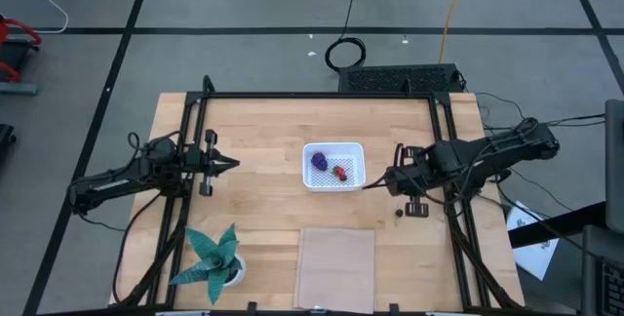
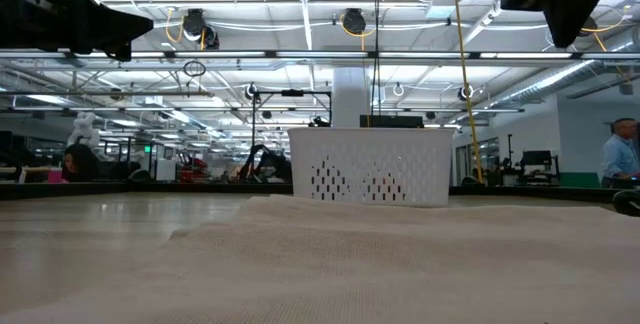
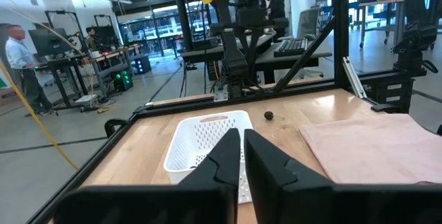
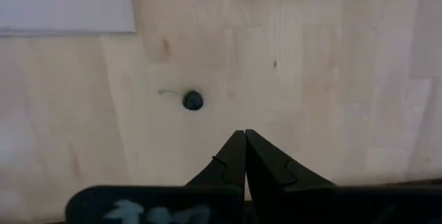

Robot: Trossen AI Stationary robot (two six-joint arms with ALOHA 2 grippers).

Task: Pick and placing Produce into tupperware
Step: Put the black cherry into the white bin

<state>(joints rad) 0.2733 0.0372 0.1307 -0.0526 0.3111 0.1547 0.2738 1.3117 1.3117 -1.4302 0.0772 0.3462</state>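
tupperware (image 1: 333,166) already holds purple lump (image 1: 319,160) and red piece (image 1: 340,172); you still have a dark ball (image 1: 400,213) loose near right gripper (image 1: 388,181), pinched shut, empty; left gripper (image 1: 232,164) likewise.

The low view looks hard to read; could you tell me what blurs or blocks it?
In the low view the pinkish cloth fills the foreground, soft and out of focus; the white container stands sharp behind it, and ceiling lights glare above. In the high view, lighting is even.

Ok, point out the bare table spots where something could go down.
Free: the far strip of table beyond the tupperware, and the stretch between it and the left gripper. Crowded: near edge, with plant and pinkish sheet; right gripper beside the tupperware.
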